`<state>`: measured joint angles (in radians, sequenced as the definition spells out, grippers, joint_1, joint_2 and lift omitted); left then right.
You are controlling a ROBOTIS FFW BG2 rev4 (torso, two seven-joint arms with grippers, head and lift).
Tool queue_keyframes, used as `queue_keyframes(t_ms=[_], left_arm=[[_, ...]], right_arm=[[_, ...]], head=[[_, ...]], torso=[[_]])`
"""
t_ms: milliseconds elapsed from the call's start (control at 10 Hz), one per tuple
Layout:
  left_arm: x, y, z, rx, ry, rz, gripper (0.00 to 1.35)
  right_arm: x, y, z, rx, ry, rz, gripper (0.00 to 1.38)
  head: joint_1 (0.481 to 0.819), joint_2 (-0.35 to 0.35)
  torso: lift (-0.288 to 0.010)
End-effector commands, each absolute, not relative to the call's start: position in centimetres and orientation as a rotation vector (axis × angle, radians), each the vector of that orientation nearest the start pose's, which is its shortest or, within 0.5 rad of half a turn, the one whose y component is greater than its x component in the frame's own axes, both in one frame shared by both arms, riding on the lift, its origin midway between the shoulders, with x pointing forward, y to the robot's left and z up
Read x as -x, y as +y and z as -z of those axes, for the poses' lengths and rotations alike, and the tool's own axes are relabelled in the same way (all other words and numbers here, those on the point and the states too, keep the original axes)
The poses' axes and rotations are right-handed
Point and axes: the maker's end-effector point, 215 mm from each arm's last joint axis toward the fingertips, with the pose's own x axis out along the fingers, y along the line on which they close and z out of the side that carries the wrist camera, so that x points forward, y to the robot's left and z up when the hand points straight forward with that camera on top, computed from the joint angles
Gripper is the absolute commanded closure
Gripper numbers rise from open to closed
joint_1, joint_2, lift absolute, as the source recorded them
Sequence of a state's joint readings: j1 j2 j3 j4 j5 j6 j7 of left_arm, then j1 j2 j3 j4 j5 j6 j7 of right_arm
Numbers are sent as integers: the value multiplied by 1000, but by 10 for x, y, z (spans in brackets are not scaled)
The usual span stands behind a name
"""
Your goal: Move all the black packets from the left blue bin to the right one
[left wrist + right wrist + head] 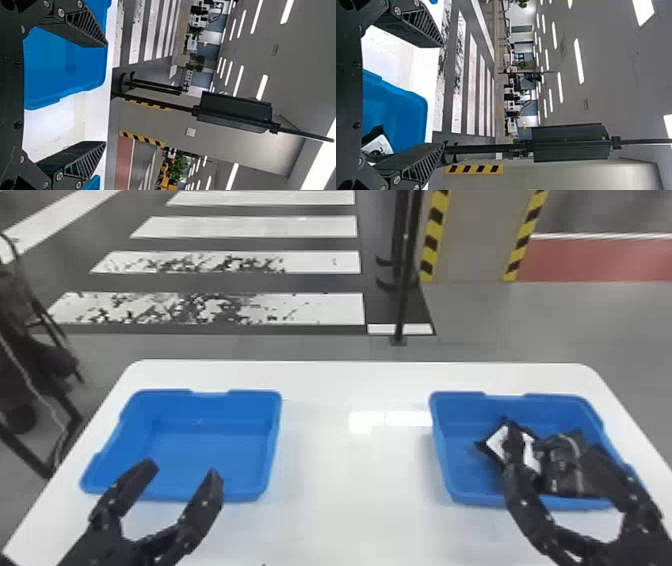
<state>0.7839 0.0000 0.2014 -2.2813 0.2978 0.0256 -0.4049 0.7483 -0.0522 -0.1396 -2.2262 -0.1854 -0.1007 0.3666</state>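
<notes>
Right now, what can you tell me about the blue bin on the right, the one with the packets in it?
The right blue bin is a shallow, open-topped rectangular tub, apparently plastic, with a rim that dips midway along its far side. It sits upright on the white table. Black packets lie inside, mostly toward its right, one bearing a white label. The right gripper hangs open over it; whether they touch, I can't tell.

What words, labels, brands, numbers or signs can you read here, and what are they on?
None can be read.
White label on a black packet in the right bin: dark marks, too small to read.
Left bin: no print that I can see.
</notes>
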Motion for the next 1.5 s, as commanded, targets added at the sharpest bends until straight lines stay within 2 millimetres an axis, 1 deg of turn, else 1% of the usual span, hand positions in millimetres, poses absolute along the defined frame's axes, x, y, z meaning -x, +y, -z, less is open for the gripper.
queue_keyframes(t_ms=[0,1000,1100,1200,1400], left_arm=[[-358,239,310,175,45,249,174],[-358,238,312,181,53,249,174],[-358,239,315,182,60,247,174],[-358,244,314,179,59,240,174],[-358,244,314,175,60,240,174]], right_arm=[[-369,-222,300,-51,-30,-282,140],[-368,-223,304,-67,-23,-280,140],[-369,-223,303,-66,-26,-280,140],[-369,-223,303,-66,-26,-280,140],[-369,-223,303,-66,-26,-280,140]], head=[[695,28],[695,25],[695,25],[695,25],[695,33]], torso=[[-140],[-140],[-140],[-140],[-140]])
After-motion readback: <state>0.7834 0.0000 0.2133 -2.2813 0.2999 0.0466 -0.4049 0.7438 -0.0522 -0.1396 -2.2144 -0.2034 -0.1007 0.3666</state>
